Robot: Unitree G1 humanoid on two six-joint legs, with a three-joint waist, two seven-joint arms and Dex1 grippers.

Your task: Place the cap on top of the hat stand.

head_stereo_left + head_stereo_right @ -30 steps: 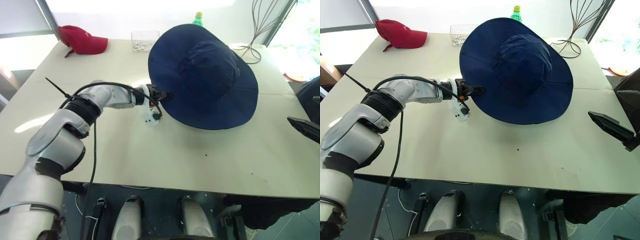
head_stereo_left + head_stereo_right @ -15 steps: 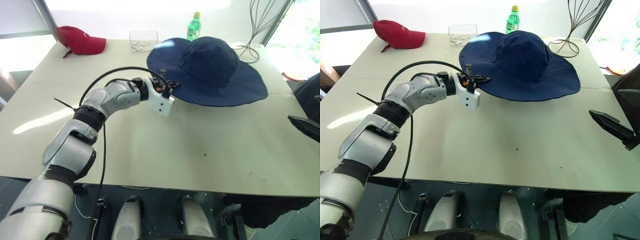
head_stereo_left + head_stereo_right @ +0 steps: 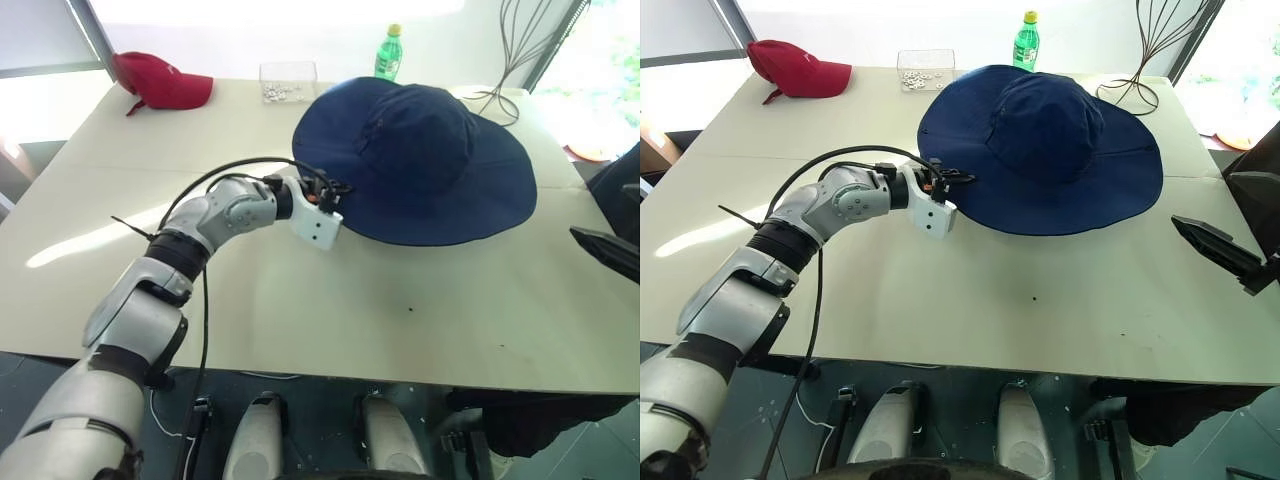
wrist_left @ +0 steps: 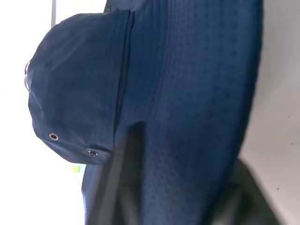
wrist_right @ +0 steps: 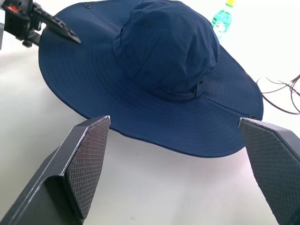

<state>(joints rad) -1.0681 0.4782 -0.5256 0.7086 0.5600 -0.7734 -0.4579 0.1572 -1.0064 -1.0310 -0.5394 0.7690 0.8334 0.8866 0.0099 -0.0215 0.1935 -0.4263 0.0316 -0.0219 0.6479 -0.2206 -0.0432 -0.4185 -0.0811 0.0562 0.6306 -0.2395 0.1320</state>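
although the hat stand itself was hidden, in the head view the cap [image 3: 1045,140] sat crown up at the far middle of the table [image 3: 1040,320], with its brim spread all around and drooping. it was probably resting on the stand. the left gripper [image 3: 958,178] was at the brim's left edge. a bottle [image 3: 1026,40] stood just behind the cap, and a red cap [image 3: 800,68] lay well apart at the far left.

in the left wrist view the brim ran between the two fingers [image 4: 110,187], which stood apart and were not pressing the cloth.

in the right wrist view the right gripper [image 5: 172,123] had its jaws wide apart and empty, near the cap but not touching.

the cap looked light, soft and floppy. i think the brim edge is the best place to take hold, though the cloth bends and can slide.
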